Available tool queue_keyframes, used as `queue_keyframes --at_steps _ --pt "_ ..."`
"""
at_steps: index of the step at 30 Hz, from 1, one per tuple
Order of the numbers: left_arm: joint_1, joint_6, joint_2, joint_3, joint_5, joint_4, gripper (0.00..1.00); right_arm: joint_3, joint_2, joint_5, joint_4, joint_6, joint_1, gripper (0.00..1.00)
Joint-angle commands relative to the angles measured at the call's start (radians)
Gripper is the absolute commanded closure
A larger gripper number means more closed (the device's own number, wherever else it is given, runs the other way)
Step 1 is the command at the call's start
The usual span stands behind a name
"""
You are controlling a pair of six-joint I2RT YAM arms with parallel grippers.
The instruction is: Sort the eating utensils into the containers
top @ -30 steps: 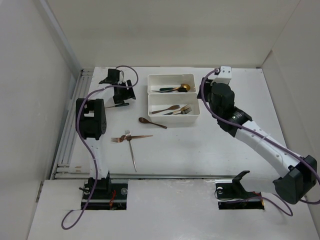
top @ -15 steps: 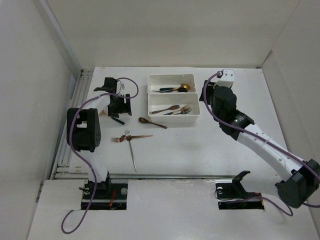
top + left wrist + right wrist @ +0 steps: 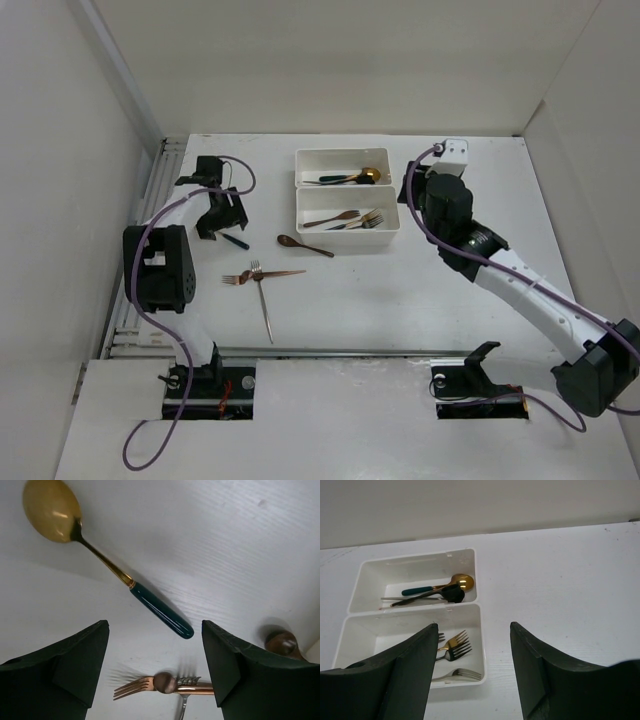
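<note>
Left wrist view is showing the left claw hanging spread wide above the table, the gold-and-teal spoon lying flat just ahead of its fingertips, its teal end nearest the gap. For a clean pinch, the claw is probably needing to advance and descend until that handle sits between both fingers, squared across it. The right claw is hovering spread and empty, the spoon tray beyond it.
</note>
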Motion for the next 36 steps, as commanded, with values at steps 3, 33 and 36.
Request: queue_keyframes --at_steps 3,33,36 --pt "-0.005 -0.074 0.046 -0.03 -0.011 -0.032 0.28 -0.015 -0.05 0.028 0.015 0.002 0.008 0.36" --pt "-0.052 0.694 0.045 0.177 -0.064 0.369 1.0 -0.005 0.018 -0.03 0.124 -0.091 -0.085 0.36" --pt "-0.134 0.869 0.022 0.224 -0.035 0.469 1.0 -0.005 0.068 -0.129 0.205 -0.103 -0.139 0.36"
